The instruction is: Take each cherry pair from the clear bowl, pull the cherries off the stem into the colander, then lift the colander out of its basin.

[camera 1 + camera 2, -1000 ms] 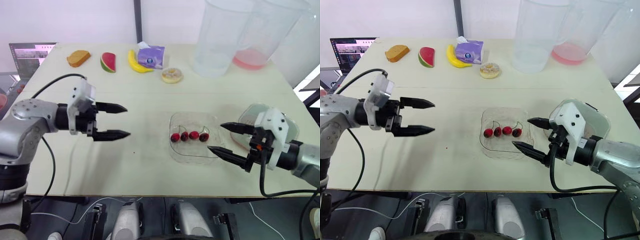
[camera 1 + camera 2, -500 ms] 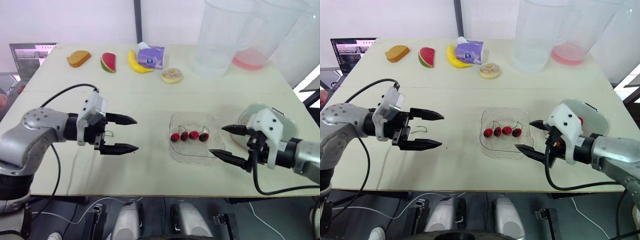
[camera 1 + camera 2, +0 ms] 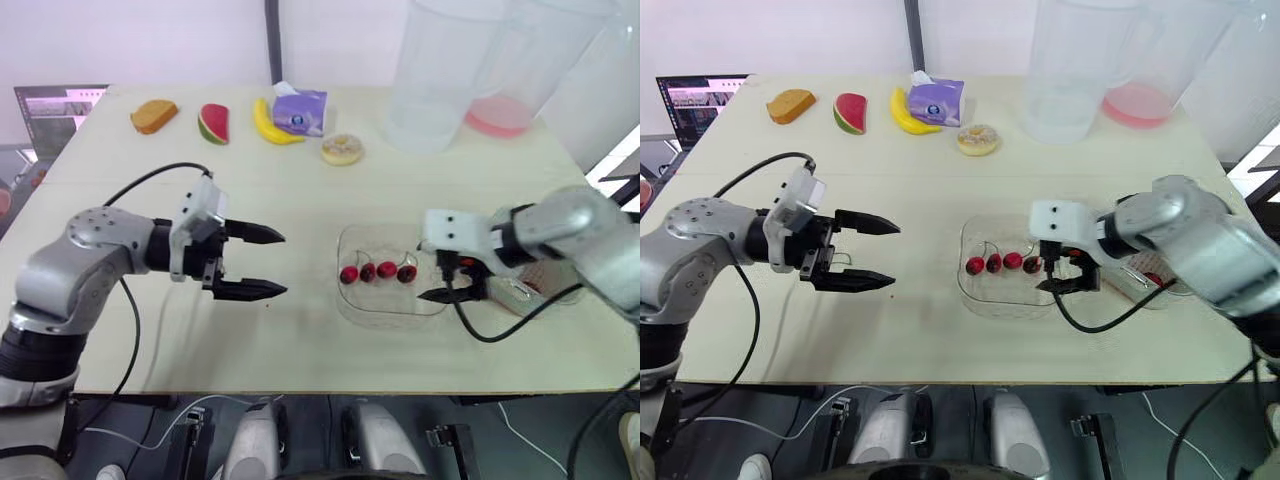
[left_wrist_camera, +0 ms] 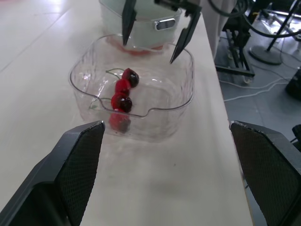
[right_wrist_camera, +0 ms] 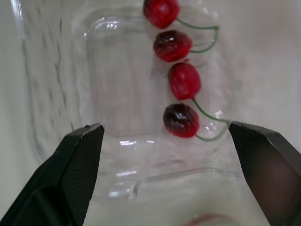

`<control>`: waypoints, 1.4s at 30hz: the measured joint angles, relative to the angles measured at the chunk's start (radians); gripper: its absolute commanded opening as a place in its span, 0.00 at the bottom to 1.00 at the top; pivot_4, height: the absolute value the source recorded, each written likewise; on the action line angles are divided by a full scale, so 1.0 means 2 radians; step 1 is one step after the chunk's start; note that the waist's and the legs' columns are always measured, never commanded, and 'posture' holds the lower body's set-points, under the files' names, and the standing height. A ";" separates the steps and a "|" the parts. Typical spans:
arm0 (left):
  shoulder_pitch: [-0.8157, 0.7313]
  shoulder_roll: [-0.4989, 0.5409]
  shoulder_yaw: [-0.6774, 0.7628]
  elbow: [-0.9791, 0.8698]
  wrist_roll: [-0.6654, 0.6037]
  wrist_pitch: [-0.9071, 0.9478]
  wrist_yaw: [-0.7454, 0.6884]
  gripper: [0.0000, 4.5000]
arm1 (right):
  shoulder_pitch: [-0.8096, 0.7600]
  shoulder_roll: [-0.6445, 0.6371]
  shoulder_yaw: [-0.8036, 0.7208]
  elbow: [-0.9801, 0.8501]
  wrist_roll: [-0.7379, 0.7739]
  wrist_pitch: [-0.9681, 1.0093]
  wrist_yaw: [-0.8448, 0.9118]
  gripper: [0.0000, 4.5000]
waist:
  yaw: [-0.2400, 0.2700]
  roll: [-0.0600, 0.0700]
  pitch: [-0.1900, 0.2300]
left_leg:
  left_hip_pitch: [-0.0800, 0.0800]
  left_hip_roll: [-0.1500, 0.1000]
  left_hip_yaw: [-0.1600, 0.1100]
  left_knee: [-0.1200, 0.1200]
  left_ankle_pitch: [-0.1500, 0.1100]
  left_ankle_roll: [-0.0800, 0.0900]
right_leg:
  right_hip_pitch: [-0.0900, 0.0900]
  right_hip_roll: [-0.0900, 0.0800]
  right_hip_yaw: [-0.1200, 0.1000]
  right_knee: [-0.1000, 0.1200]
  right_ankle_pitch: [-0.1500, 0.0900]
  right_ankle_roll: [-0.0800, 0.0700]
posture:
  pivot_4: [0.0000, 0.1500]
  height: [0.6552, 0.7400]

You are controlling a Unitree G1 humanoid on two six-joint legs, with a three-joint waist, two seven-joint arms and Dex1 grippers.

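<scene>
Along the far side of the table (image 3: 300, 200) lie a bread slice (image 3: 153, 114), a watermelon wedge (image 3: 212, 123), a banana (image 3: 272, 122), a purple tissue pack (image 3: 300, 110) and a donut (image 3: 342, 150). Two tall clear jugs (image 3: 440, 70) stand at the far right, and a laptop (image 3: 55, 105) sits off the left edge. None of these is near the clear bowl (image 3: 380, 305), which sits toward the front right and holds four cherries (image 3: 386, 269) in a row.

The left gripper (image 3: 283, 264) hovers over bare table well to the left of the bowl, its fingers spread wide and holding nothing. The right gripper (image 3: 432, 280) hangs at the bowl's right rim, also parted and empty, with its tips just beside the rightmost cherry.

The left wrist view shows the right gripper's two fingers pointing down over the bowl's far edge. Behind them is the pale colander (image 4: 146, 35) (I cannot tell it apart from its basin). The right wrist view shows the green stems (image 5: 207, 115) joining the cherries in pairs.
</scene>
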 measured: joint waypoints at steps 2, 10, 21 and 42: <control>-0.001 -0.002 -0.002 0.001 0.000 -0.002 0.000 0.99 | -0.024 0.015 0.036 0.020 -0.028 0.005 0.027 1.00 | 0.001 0.000 0.000 | 0.000 0.000 0.000 0.000 0.000 0.000 | 0.000 0.000 0.000 0.000 0.000 0.000 | 1.00 1.00; -0.001 -0.002 -0.002 0.002 0.000 -0.003 0.003 0.99 | -0.075 0.072 0.102 0.114 -0.118 -0.006 0.095 1.00 | 0.002 0.000 0.000 | 0.000 0.000 0.000 0.000 0.000 0.000 | 0.000 0.000 0.000 0.001 0.000 0.000 | 1.00 1.00; -0.001 -0.004 -0.002 0.002 0.000 -0.003 0.011 0.99 | -0.080 0.103 0.121 0.154 -0.187 -0.030 0.143 1.00 | 0.002 0.000 0.000 | 0.000 0.000 0.000 0.001 0.000 0.000 | 0.000 0.000 0.000 0.002 0.000 0.000 | 1.00 1.00; 0.003 -0.004 -0.002 0.008 0.000 -0.003 0.012 1.00 | -0.066 0.139 0.103 0.156 -0.219 -0.035 0.154 0.01 | 0.001 0.000 0.000 | 0.000 0.000 0.000 0.001 0.000 0.000 | -0.001 0.000 0.000 0.002 0.000 0.000 | 1.00 1.00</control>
